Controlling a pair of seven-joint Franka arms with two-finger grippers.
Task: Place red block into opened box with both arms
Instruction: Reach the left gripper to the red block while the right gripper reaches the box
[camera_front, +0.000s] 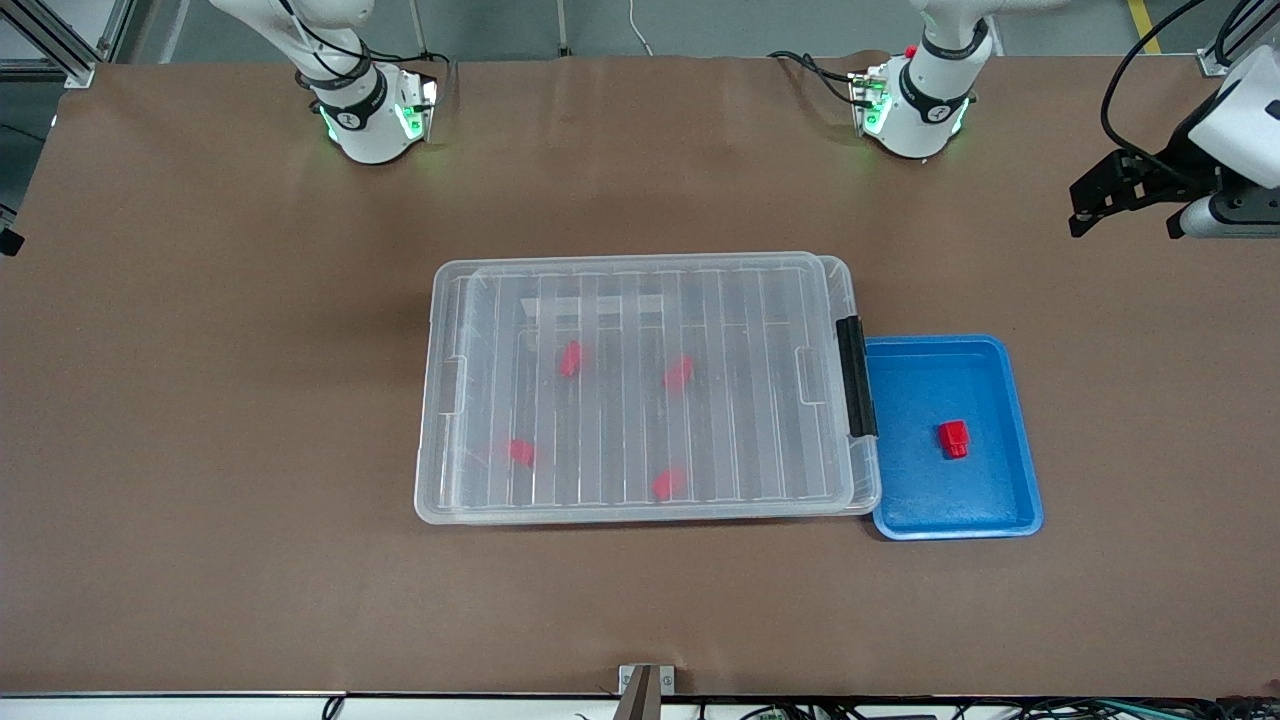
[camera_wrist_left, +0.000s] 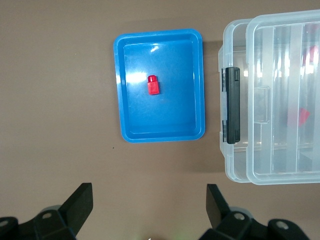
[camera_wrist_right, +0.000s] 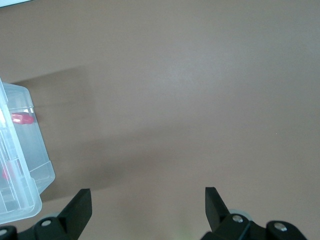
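Clear box (camera_front: 645, 385) lies mid-bench, its ribbed see-through lid on and slightly offset, black latch (camera_front: 856, 375) on the short end toward the left arm's side. Lid not yet lifted, so the box is not open for the drop. Four red blocks show blurred through the lid; they are already inside.

Blue tray (camera_front: 1010, 430) sits just beside the latch end, its rim at or slightly under the box edge. Judgement: tray serves as a staging spot, keeping the loose piece close to the latch and within the left arm's reach.

Red block (camera_front: 954, 438) lies in the tray, roughly mid-floor, apart from every wall. Bright red plastic, squarish body with a narrower stub at one end, lying flat. Free on all sides, so jaws should get around it easily.

Left gripper (camera_wrist_left: 149, 207) hangs high over bare bench toward the left arm's end of the table; tray and latch are both in its wrist view. Jaws spread wide, nothing between them.

Right gripper (camera_wrist_right: 148, 207) hangs over bare bench beside the box's unlatched end, a corner of the box in its wrist view. Jaws spread wide, nothing held.

Judgement: task at start; one arm must unlatch and raise the lid, the other carry the block.
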